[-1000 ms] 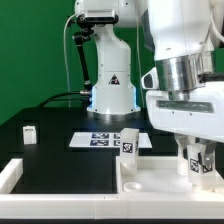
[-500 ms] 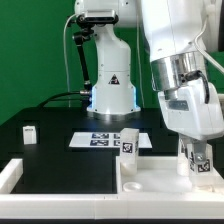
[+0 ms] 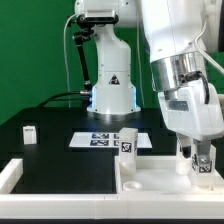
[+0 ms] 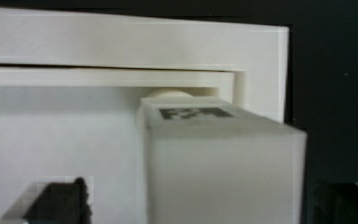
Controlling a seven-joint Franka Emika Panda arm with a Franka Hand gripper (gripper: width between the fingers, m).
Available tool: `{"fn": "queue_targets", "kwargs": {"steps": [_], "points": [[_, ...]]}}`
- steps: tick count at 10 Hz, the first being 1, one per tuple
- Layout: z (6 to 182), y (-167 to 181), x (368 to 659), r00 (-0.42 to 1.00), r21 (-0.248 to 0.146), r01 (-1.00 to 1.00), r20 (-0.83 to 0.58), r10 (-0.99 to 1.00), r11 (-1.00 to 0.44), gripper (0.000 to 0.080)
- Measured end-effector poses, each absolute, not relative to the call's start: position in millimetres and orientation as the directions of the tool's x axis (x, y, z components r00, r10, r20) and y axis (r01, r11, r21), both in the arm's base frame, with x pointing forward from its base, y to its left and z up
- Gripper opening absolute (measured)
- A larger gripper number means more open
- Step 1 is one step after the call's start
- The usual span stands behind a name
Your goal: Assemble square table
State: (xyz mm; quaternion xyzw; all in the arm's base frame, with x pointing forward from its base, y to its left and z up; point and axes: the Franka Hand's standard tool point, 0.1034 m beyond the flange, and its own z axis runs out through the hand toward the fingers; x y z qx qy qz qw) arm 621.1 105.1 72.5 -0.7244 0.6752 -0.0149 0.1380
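The square tabletop slab [image 3: 150,172] lies flat at the exterior view's lower right; it also fills the wrist view [image 4: 60,130]. My gripper [image 3: 201,160] is open around a white tagged leg [image 3: 200,163] that stands upright at the slab's right corner. In the wrist view the leg [image 4: 220,165] sits between my dark fingers [image 4: 55,200], its tagged end near the slab's corner. A second leg [image 3: 128,142] stands at the slab's far edge. A third small leg [image 3: 30,133] stands at the far left.
The marker board [image 3: 100,140] lies flat behind the slab, in front of the robot base [image 3: 112,95]. The white rail frame [image 3: 12,174] edges the black surface at the lower left.
The arm's wrist has tilted and swung above the slab since a second ago. The released leg has stayed at the right corner, shifting only slightly.
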Motion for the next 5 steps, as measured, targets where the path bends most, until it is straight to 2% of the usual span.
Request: {"fn": "queue_targets", "kwargs": {"steps": [2, 3, 4, 5], "points": [[72.4, 105.4, 620.8, 0.078, -0.221, -0.974, -0.166, -0.983, -0.040, 0.0648], [71.7, 110.1, 617.3, 0.209, -0.200, -0.964, -0.148, -0.967, -0.178, 0.0649], [76.0, 118.6, 616.7, 0.425, -0.162, -0.901, -0.133, -0.895, -0.403, 0.0649], [78.5, 120.0, 620.5, 0.503, -0.181, -0.859, -0.117, -0.856, -0.479, 0.0649]]}}
